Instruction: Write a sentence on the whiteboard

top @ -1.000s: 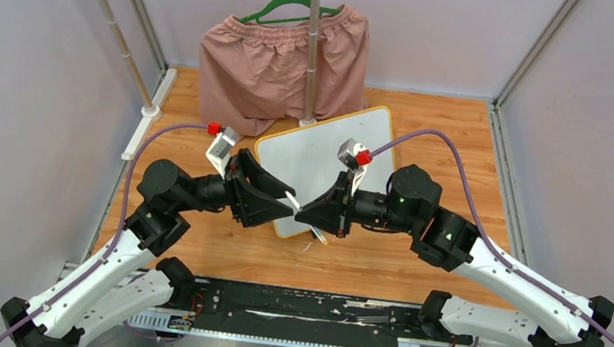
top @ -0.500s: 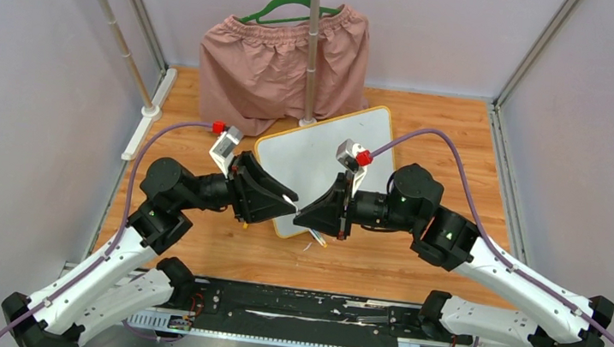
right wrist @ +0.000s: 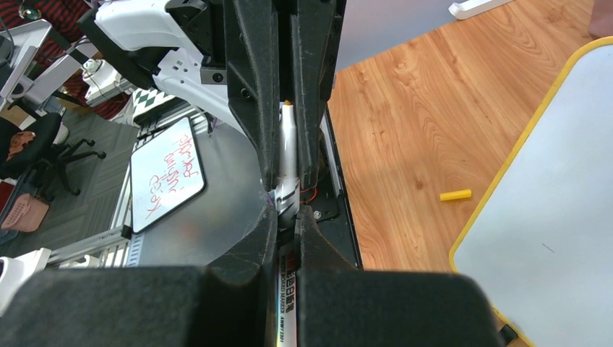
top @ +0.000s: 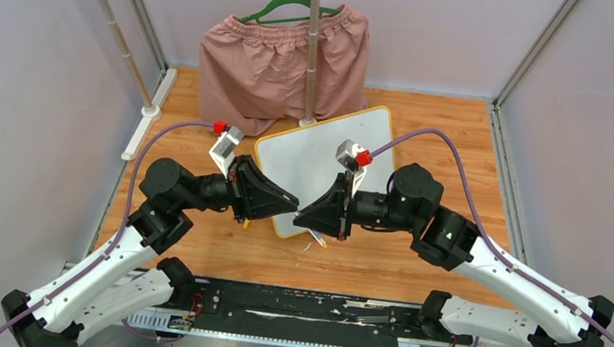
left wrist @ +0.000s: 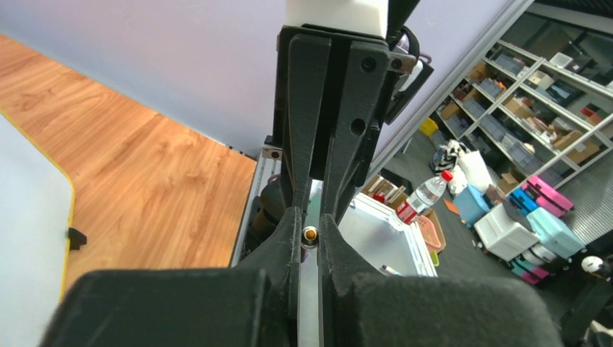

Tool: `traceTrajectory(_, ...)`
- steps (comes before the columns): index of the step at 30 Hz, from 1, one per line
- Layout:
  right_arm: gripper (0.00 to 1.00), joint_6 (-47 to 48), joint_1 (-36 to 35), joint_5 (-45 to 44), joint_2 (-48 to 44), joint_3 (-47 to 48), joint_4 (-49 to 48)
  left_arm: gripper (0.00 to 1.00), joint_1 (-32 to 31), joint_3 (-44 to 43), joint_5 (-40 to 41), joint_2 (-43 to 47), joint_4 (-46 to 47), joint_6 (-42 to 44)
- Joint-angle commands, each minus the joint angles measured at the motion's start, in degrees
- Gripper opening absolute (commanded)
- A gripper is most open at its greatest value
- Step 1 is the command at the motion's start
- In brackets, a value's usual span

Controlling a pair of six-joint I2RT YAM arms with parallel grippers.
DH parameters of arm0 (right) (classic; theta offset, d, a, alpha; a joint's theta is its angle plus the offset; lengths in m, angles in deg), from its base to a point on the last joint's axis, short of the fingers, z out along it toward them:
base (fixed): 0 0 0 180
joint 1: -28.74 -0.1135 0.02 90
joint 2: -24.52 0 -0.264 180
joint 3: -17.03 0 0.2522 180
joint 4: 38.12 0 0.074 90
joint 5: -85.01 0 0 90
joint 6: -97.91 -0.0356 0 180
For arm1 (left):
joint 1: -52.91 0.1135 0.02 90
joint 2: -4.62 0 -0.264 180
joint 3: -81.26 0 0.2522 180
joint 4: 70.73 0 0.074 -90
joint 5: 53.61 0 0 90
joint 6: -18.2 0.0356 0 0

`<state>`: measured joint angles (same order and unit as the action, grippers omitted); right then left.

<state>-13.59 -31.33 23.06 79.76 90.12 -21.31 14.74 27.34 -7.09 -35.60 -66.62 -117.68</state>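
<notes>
Right now right pincer (right wrist: 287, 217) is clenching the marker (right wrist: 287, 148) barrel, left pincer (left wrist: 309, 228) is pinching its tip end; light, stiff, slick, so gripping mid-barrel is looking best. Stiff, light whiteboard (top: 323, 149) is lying blank on the desk (top: 429, 126) under them; no container is showing there

- Yellow-framed whiteboard (top: 323, 154): one.
- Marker (right wrist: 287, 159): one.
- Yellow cap (right wrist: 455, 195): one.
- Pink shorts (top: 277, 58): one pair, on one green hanger (top: 291, 4).
- Grippers: two — left gripper (left wrist: 309, 220), right gripper (right wrist: 287, 217).

Left gripper (top: 287, 199), right gripper (top: 306, 211), tips close together over whiteboard (top: 316, 150) (near edge)
</notes>
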Motion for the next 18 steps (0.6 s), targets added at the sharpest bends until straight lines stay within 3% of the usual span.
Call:
traceTrajectory(1,0.00,-0.17,-0.22,1.26,-0.40,2.10,-1.12,0.00,-0.84,-1.43,-0.59,0.19,1.51,0.12)
traceTrajectory(2,0.00,-0.16,-0.22,1.03,-0.56,2.10,-0.97,0.00,-0.85,-1.29,-0.18,0.37,1.53,0.14)
traceTrajectory(6,0.44,-0.01,-0.26,-1.62,-2.73,1.05,-1.78,0.00,-0.85,-0.39,5.64,2.87,1.56,0.04)
traceTrajectory(10,0.66,-0.76,-0.31,-6.81,-7.62,-2.17,-6.52,0.00,-0.85,0.12,15.63,6.84,1.77,-1.05)
traceTrajectory(13,0.70,-1.66,-0.33,-10.27,-10.57,-4.05,-9.93,0.00,-0.85,1.10,22.92,9.55,3.31,-3.08)
traceTrajectory(18,0.67,-4.62,-0.41,-17.86,-13.80,-9.47,-21.17,0.00,-0.85,4.43,32.31,11.13,12.63,-10.79)
